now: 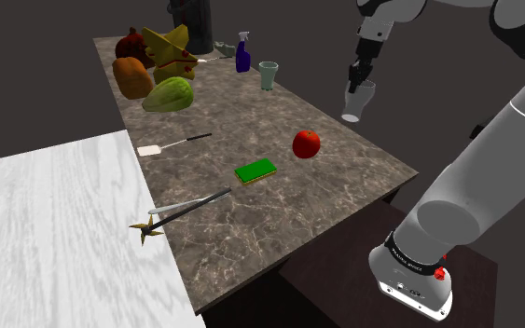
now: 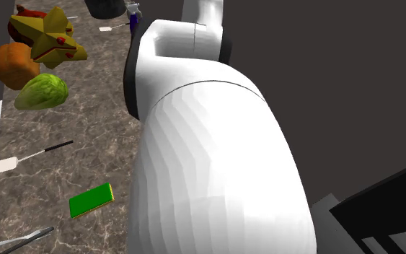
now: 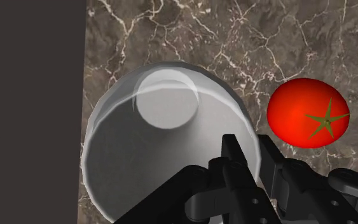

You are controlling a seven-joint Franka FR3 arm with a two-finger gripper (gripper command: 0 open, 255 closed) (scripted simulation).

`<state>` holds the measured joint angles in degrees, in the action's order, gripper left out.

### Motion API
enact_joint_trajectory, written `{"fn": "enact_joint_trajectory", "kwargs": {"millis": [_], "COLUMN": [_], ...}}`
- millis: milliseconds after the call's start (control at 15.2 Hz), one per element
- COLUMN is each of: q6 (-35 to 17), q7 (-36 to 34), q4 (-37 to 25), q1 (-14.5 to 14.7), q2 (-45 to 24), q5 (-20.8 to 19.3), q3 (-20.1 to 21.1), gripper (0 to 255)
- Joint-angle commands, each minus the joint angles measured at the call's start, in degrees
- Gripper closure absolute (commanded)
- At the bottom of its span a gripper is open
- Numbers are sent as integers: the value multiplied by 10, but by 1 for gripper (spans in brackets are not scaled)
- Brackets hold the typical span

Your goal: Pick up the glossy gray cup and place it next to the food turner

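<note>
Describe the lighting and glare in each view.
Shoulder view: the white surface is brightest, the marble table dimmer. Second exterior view: the arm shows faceted shading. Wrist view: the floor of the cup glows pale, and the tomato has a soft sheen.

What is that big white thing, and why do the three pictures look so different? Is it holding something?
The big white thing is a robot arm, and its hand is a black gripper with two fingers. One picture looks down from beside the robot, one peeks past its thick arm, and one comes from a camera on the hand itself. The gripper pinches the rim of a gray cup and holds it in the air by the edge of a dark marbled table. On the table lie a red tomato, a green sponge, a white food turner with a black handle, tongs, a blue spray bottle, a second cup and an orange pumpkin.
</note>
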<state>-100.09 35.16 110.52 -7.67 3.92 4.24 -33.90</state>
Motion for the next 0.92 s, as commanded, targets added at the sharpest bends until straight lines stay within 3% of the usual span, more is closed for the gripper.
{"fn": "enact_joint_trajectory", "kwargs": {"millis": [0,858], "q6": [16,116], "q7": [-1,-8], "q4": [-15,-119], "q1": [0,0], "q2": [1,-3], "q5": [-1,1], "q3": [0,0], "gripper": [255,255]}}
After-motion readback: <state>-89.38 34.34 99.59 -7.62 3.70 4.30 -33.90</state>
